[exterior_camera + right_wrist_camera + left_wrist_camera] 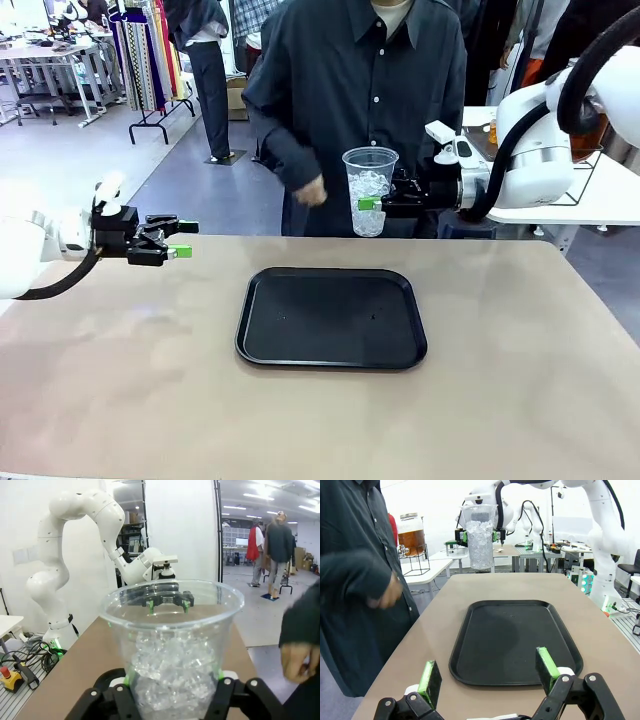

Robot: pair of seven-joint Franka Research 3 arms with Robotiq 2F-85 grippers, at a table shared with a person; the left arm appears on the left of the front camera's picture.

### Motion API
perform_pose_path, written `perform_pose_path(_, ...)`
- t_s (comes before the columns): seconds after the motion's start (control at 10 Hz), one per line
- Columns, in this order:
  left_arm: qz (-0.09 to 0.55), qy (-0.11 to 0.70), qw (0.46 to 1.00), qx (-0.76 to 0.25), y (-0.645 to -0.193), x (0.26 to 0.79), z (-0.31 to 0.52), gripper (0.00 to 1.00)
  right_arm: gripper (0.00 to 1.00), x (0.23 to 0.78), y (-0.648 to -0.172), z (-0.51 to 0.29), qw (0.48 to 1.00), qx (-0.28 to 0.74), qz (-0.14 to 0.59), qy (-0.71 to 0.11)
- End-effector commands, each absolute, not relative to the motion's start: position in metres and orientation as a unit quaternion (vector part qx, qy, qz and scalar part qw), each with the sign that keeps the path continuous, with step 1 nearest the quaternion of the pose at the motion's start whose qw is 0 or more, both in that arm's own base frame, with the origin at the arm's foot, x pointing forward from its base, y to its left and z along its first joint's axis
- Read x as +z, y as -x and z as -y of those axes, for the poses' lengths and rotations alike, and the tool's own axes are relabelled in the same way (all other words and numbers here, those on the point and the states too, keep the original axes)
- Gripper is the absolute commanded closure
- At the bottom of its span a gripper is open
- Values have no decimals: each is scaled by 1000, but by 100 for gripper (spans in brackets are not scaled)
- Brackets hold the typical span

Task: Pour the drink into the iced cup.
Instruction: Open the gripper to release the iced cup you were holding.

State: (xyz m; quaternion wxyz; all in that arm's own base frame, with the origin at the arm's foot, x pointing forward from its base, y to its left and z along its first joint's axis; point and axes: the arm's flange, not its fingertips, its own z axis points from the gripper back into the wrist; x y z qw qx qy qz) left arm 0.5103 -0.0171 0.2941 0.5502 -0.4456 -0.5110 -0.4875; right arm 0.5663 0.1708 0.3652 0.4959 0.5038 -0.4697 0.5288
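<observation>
The iced cup (369, 190), a clear plastic cup full of ice, hangs upright above the table's far edge with my right gripper (372, 205) shut around its lower half. The right wrist view has the cup (172, 645) close up between my green pads (220, 675). The drink (411, 537), amber liquid in a big glass jar with a metal lid, stands on a wire stand on a white side table beyond the cup (480, 535). My left gripper (176, 238) hovers open and empty over the table's left side; its fingers (430, 676) point across the tray.
A black tray (331, 318) lies bare in the middle of the tan table (120, 380). A person in a dark shirt stands at the far edge, one hand (309, 190) just left of the cup. The white side table (610, 195) is at the right.
</observation>
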Motion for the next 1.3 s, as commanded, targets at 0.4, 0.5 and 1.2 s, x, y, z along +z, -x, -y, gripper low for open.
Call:
perform_pose_path(0.4,511,448,550,-485,-510,296,18,0,35,370,-561,-171,485,529,482,-503)
perform_pose_path(0.5,511,448,550,-485,-510,296,18,0,35,370,-561,-171,485,529,482,-503)
perform_pose_path(1.2,511,448,550,-485,-510,296,18,0,35,370,-561,-171,485,529,482,-503)
